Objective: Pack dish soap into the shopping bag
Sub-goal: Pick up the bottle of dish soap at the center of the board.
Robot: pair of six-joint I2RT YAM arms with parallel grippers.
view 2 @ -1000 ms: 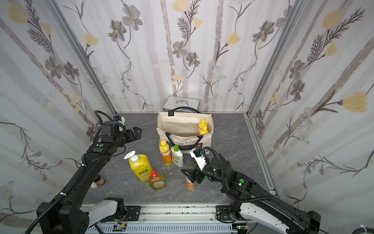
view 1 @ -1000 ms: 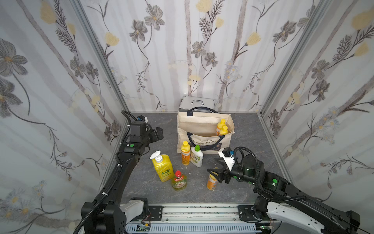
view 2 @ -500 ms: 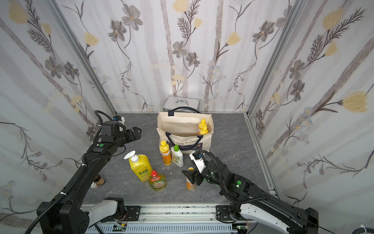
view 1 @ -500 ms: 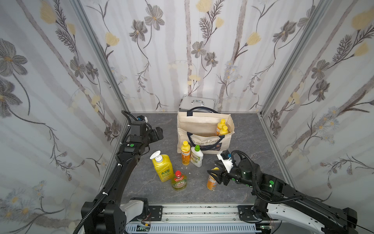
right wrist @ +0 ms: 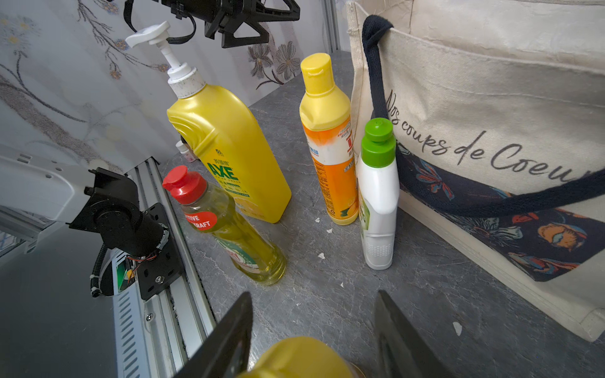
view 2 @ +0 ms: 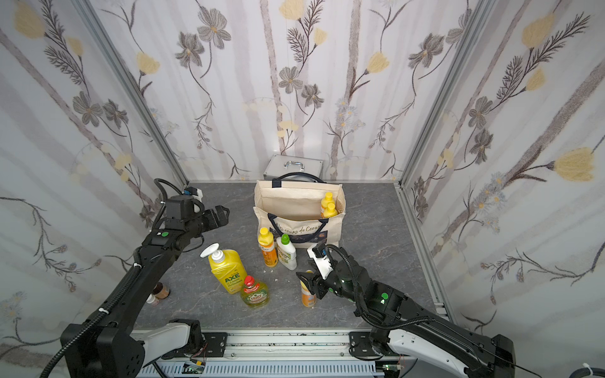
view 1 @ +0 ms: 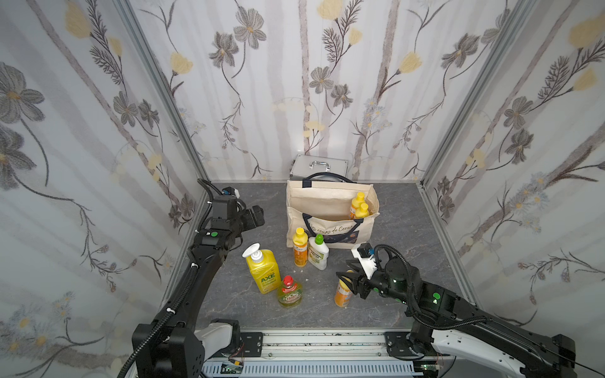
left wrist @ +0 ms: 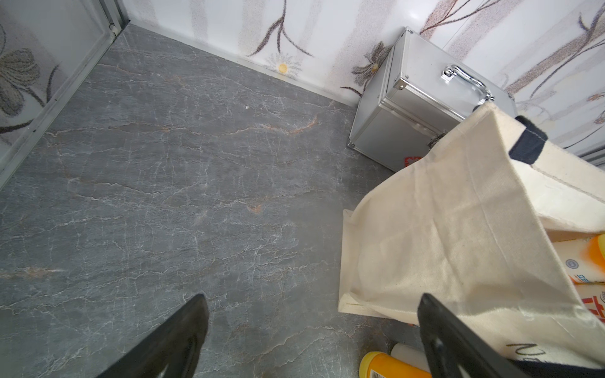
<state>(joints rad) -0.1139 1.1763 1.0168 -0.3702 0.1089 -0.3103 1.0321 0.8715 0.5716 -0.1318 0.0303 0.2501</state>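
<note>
**1. Jaw state.** The right gripper [right wrist: 314, 292] has its jaws apart, one on each side of the yellow cap [right wrist: 298, 358] of the front orange bottle [view 1: 343, 293]. A gap shows beside one jaw, so no clamp is confirmed. The left gripper [left wrist: 311, 296] has its jaws wide apart with nothing between them. The shopping bag [view 1: 322, 199] stands just beside one of its jaws.

**2. Handling.** The front orange bottle stands on the table, apart from the bag. It is judged to be smooth, stiff plastic, fairly heavy if full. The rounded cap may slip. The shoulder just below the cap should give the jaws a surer seat. Use moderate force, because thin walls may flex.

**3. Count.**
- There are seven dish soap bottles.
- Four are orange:
  - the one between the right jaws
  - the standing orange bottle [view 1: 299, 247] beyond the jaw tips
  - the two packed bottles [view 1: 358, 206] inside the bag
- One is a white bottle [view 1: 318, 252], beside the standing orange bottle.
- One is a pump bottle [view 1: 263, 273].
- One is a red-capped bottle [view 1: 289, 293].
- There is one shopping bag.
- There is one silver case [view 1: 319, 167], behind the bag.
</note>
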